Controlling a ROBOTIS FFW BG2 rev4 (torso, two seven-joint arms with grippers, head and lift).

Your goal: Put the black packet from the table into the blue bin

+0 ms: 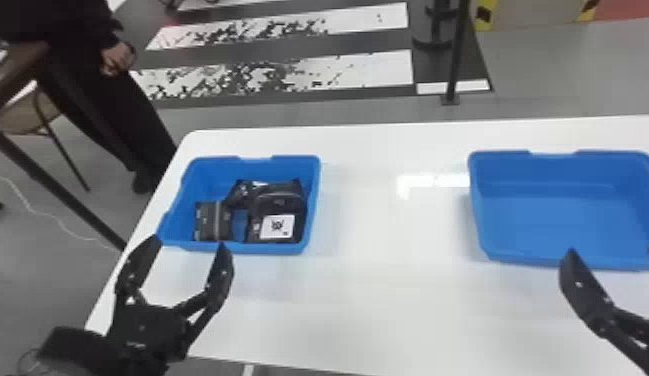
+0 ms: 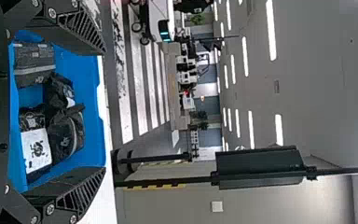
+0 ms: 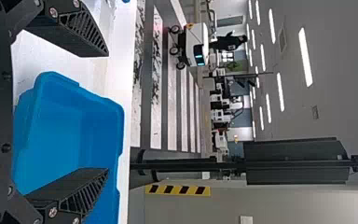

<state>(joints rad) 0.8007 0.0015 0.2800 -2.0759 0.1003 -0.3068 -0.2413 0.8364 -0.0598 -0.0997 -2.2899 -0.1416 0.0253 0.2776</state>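
Note:
In the head view, my left gripper [image 1: 188, 247] stands open just in front of the left blue bin [image 1: 313, 205], which holds several black packets [image 1: 280, 202], one bearing a white label. The left wrist view has the left gripper [image 2: 105, 109] with its fingers spread on either side of the bin [image 2: 91, 93] and the packets [image 2: 67, 135]. At the right of the head view, my right gripper [image 1: 610, 250] is open near the front edge of the right blue bin [image 1: 563, 215], whose visible floor is bare. The right wrist view shows the right gripper [image 3: 108, 112] spread, with that bin [image 3: 60, 130] beyond.
The white table [image 1: 388, 300] carries both bins, set well apart. Behind it stands a dark post [image 1: 458, 55]. A brown table [image 1: 18, 65] and a chair are off to the left.

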